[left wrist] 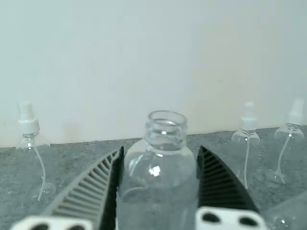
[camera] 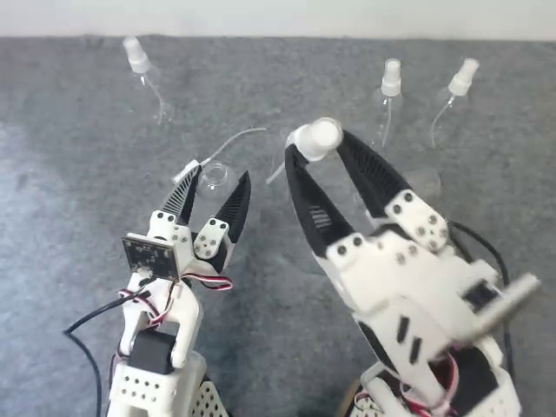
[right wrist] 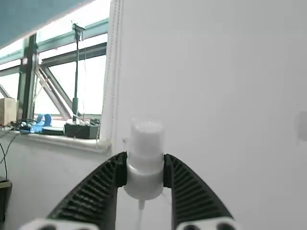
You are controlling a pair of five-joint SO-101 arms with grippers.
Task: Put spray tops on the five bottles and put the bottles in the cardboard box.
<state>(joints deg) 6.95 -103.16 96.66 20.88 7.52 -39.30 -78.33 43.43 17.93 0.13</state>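
The left gripper point(camera: 216, 182) point(left wrist: 160, 158) is closed on a clear bottle point(camera: 212, 175) point(left wrist: 163, 172). One black jaw presses each side of the bottle's body, and the open neck stands upright above the tips. This bottle has no top on it.

In the high view the right gripper point(camera: 317, 143) point(right wrist: 145, 167) sits just beside it, to the right, and is held up off the table point(camera: 69, 174). Its jaws are clamped on the collar of a white spray top point(camera: 316, 135) point(right wrist: 145, 153), and the cap end sticks out past the tips. A thin tube point(right wrist: 142, 211) hangs below the collar between the jaws. The spray top is near the bottle's neck but off to one side, not touching it.

Farther out, three capped bottles point(camera: 391, 82) point(left wrist: 248, 129) stand along the back of the grey table. One is at the far left, and two stand close together at the far right. They are well apart from both grippers. A pale wall point(left wrist: 153, 57) rises behind them.
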